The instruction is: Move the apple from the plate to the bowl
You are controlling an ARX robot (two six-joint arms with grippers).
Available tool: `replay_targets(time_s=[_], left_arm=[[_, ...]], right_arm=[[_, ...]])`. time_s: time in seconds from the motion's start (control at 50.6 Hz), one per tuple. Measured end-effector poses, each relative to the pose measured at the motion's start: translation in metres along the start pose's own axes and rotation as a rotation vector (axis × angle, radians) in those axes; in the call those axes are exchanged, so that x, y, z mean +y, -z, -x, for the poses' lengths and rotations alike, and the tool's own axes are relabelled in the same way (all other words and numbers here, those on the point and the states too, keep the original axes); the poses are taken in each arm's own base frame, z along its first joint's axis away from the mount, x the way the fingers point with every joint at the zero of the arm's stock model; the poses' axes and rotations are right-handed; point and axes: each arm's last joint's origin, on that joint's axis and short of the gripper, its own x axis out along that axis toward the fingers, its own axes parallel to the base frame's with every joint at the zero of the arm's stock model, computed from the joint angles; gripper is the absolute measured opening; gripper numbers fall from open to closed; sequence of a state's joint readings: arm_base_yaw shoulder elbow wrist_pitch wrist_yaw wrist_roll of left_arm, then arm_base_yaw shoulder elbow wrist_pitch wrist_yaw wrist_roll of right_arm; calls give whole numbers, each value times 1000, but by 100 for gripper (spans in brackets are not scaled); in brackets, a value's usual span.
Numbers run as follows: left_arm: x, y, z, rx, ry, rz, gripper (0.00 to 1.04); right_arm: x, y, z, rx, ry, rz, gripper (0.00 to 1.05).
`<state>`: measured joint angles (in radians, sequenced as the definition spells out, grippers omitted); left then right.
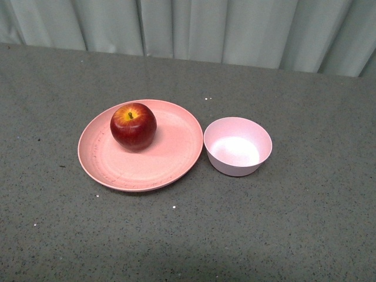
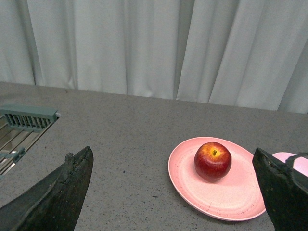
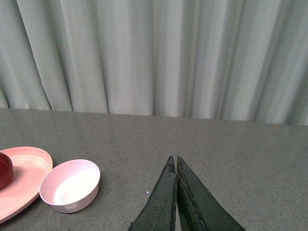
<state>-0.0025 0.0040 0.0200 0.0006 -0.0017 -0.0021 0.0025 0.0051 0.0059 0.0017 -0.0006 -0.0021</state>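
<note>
- Apple (image 1: 133, 126) sits upright on the plate (image 1: 170, 161), stem up, on the plate's far-left part, off centre.
- Plate lies flat around the middle of the bench (image 1: 305, 223), which has a grey speckled top. The bench's far edge meets a pale curtain (image 1: 176, 26).
- Bowl (image 1: 237, 147) stands upright and empty, just beside the plate's right rim. Cannot tell if the 2 rims touch.
- Left gripper (image 2: 172, 151): 2 dark fingers (image 2: 62, 192) spread wide, gripping nothing. The apple and plate show between them, well apart from both tips.
- Right gripper (image 3: 174, 161): 2 dark fingers (image 3: 192, 202) pressed together at the tips, nothing pinched, over bare bench to the right of the bowl.
- Slatted grey-green rack (image 2: 26, 119) toward the bench's left side, seen in the left wrist view only.
</note>
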Motion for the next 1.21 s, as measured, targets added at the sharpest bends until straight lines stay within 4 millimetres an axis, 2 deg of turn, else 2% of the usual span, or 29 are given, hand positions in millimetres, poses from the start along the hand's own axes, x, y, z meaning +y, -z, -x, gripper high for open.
replay_targets(time_s=[0.059, 0.198, 0.356, 0.395, 0.474, 0.553, 0.711, 0.889, 1.008, 1.106, 1.205], left_arm=[[0, 0, 0, 0, 0, 0, 98], [0, 0, 0, 0, 0, 0, 98], [0, 0, 0, 0, 0, 0, 98], [0, 1, 0, 12, -21, -2, 98], [1, 8, -4, 129, -181, -14, 98], [0, 11, -11, 167, -183, -19, 98], [-4, 7, -28, 148, -106, 6, 98], [-11, 1, -64, 138, -23, 9, 98], [-22, 1, -101, 199, 29, 14, 98], [-39, 16, -144, 316, 78, 2, 98], [-53, 31, -176, 412, 117, -8, 98]], right_arm=[[0, 0, 0, 0, 0, 1, 3], [0, 0, 0, 0, 0, 0, 35], [0, 0, 0, 0, 0, 0, 58], [0, 0, 0, 0, 0, 0, 63], [0, 0, 0, 0, 0, 0, 79], [0, 0, 0, 0, 0, 0, 96], [0, 0, 0, 0, 0, 0, 95], [0, 0, 0, 0, 1, 0, 95], [0, 0, 0, 0, 0, 0, 95], [0, 0, 0, 0, 0, 0, 95], [0, 0, 0, 0, 0, 0, 95]])
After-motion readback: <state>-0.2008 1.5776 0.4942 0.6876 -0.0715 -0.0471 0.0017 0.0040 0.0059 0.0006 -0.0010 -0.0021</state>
